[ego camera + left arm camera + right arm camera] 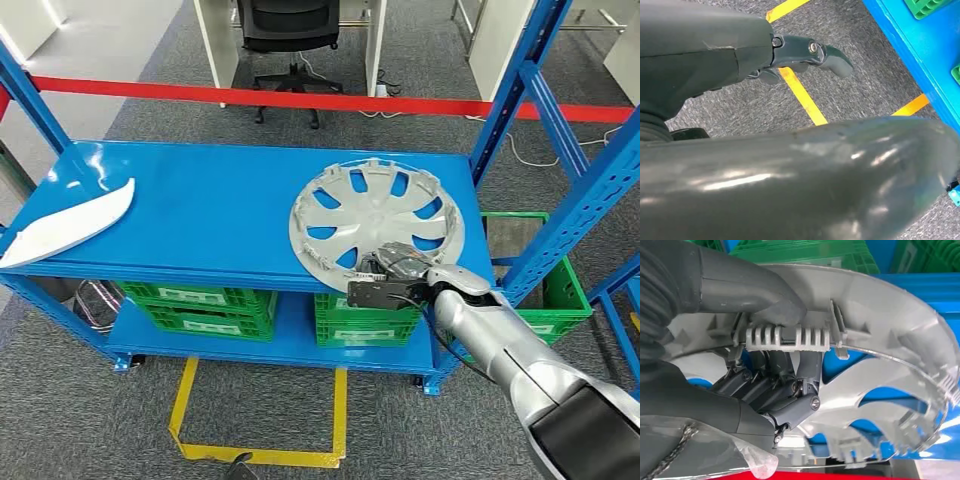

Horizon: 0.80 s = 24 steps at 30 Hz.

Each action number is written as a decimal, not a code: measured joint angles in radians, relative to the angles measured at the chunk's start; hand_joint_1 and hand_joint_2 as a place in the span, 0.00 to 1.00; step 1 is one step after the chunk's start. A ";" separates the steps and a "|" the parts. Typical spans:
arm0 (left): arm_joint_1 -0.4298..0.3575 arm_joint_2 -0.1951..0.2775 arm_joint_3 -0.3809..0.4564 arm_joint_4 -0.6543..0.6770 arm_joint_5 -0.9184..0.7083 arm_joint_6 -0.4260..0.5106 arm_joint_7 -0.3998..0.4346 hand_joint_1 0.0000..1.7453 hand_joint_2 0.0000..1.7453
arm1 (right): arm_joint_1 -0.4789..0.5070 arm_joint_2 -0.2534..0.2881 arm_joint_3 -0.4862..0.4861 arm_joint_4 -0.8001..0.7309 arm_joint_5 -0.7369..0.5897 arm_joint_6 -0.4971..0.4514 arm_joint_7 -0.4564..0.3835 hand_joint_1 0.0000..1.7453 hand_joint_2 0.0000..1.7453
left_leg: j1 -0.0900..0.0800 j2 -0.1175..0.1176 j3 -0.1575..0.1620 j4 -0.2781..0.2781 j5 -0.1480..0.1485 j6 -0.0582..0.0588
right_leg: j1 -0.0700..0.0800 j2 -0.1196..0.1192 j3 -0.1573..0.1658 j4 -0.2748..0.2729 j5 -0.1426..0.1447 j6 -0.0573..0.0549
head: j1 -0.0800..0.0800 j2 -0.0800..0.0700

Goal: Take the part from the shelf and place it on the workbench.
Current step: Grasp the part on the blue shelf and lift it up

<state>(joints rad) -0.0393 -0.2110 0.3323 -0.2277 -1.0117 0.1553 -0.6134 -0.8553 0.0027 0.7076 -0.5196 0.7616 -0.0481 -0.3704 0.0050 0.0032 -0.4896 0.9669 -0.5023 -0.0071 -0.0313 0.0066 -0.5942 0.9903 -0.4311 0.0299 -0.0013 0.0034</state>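
A silver wheel cover [377, 215] lies on the right half of the blue shelf top [211, 210], hollow side up. My right hand [392, 275] is at its near rim. In the right wrist view the thick thumb [757, 290] presses on the outside of the wheel cover's rim [885, 315] while the dark fingers [798, 390] curl inside it, so the hand grips the rim. A white curved panel [68, 225] lies at the shelf's left end. My left hand [715, 55] hangs over the grey carpet, fingers apart and holding nothing.
Green crates [204, 305] fill the lower shelf, and a green basket [562, 290] stands at the right. Blue slanted uprights [573, 210] rise beside my right arm. Yellow tape [256, 455] marks the floor in front; a red barrier tape [302, 98] and an office chair [290, 40] are behind.
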 joint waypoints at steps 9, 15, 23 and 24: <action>0.000 0.000 0.000 0.000 0.013 -0.008 0.000 0.00 1.00 | 0.001 0.000 0.000 0.008 -0.005 -0.002 -0.003 1.00 1.00 | 0.000 0.000 0.000 0.000 0.000 0.000 | 0.000 0.001 0.000 0.000 0.000 0.000 | 0.000 0.000; 0.001 0.000 0.003 0.000 0.037 -0.018 0.000 0.00 1.00 | 0.001 -0.003 0.000 0.008 -0.010 -0.008 -0.009 1.00 1.00 | 0.000 0.000 0.000 0.000 0.000 0.000 | 0.000 0.001 -0.001 0.000 0.000 0.000 | 0.000 0.000; 0.001 0.001 0.004 0.000 0.034 -0.016 0.000 0.00 1.00 | 0.001 -0.006 -0.005 0.006 -0.022 -0.008 -0.009 1.00 1.00 | 0.000 0.000 0.000 0.000 0.000 0.000 | 0.000 0.001 -0.001 0.000 0.001 0.000 | 0.000 0.000; 0.001 0.001 0.004 0.000 0.034 -0.016 0.000 0.00 1.00 | 0.001 -0.007 -0.006 0.005 -0.023 -0.008 -0.008 1.00 1.00 | 0.000 0.000 0.000 0.000 0.000 0.000 | 0.000 0.001 -0.001 0.000 0.001 0.001 | 0.000 0.000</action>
<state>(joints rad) -0.0380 -0.2100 0.3361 -0.2274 -0.9775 0.1389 -0.6134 -0.8545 -0.0046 0.7012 -0.5147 0.7390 -0.0558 -0.3788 0.0049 0.0033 -0.4898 0.9674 -0.5019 -0.0075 -0.0313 0.0078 -0.5952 0.9903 -0.4305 0.0304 -0.0011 0.0034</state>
